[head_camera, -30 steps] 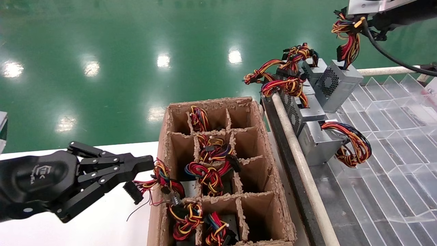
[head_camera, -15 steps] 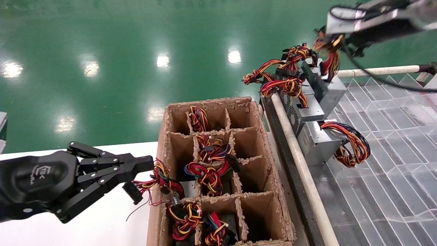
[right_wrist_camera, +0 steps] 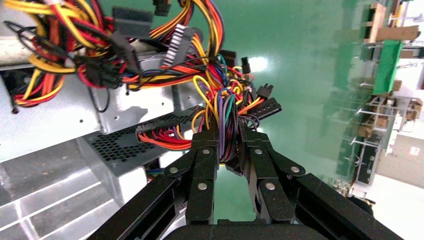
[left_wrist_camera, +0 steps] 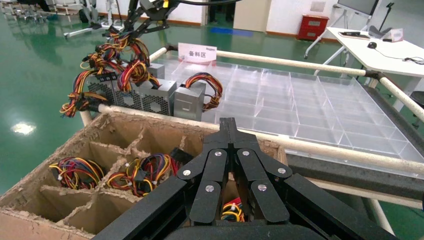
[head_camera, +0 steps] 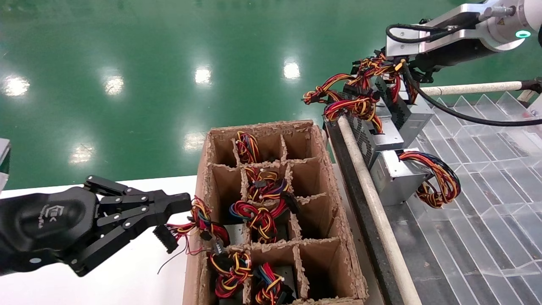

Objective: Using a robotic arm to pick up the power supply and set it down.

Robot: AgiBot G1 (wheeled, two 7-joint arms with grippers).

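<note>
- left gripper (head_camera: pixel 180 206) hovers over the white desk (head_camera: pixel 127 279) just beside the cardboard crate (head_camera: pixel 334 237), jaws closed on nothing.
- beyond the crate, a clear divided tray (head_camera: pixel 478 178) carries grey units.
- at the tray's far corner, the right gripper (right_wrist_camera: pixel 229 145) jaws clamp the power supply (head_camera: pixel 408 114) wires.
- glossy green floor (head_camera: pixel 148 63) behind.

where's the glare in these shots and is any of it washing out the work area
Head view: bright lamp reflections dot the glossy green floor, beyond the brown cardboard divider crate, which stays evenly lit. Left wrist view: one small hotspot on the floor; the clear plastic divider tray shows soft sheen only. Right wrist view: a white flare on the floor behind the coloured wire bundle.
</note>
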